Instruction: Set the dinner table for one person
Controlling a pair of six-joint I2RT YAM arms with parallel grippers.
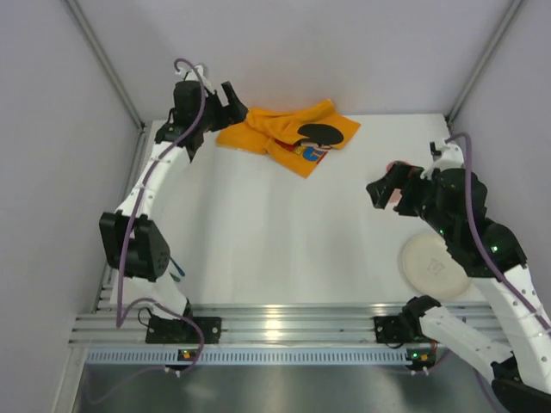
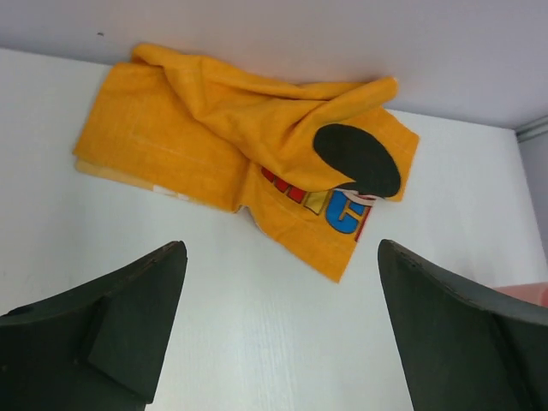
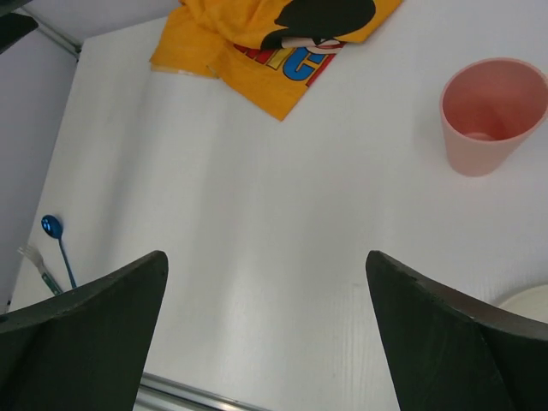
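Observation:
The white dinner table fills the workspace. A crumpled orange Mickey Mouse placemat lies at its far edge, and it also shows in the left wrist view and the right wrist view. My left gripper is open and empty, hovering just left of the placemat. My right gripper is open and empty above the right middle of the table. A pink cup stands upright by the right gripper. A cream plate lies at the near right.
A blue spoon and a clear-headed fork lie near the left arm's base, at the table's near left. Grey walls close in the left, far and right sides. An aluminium rail runs along the near edge.

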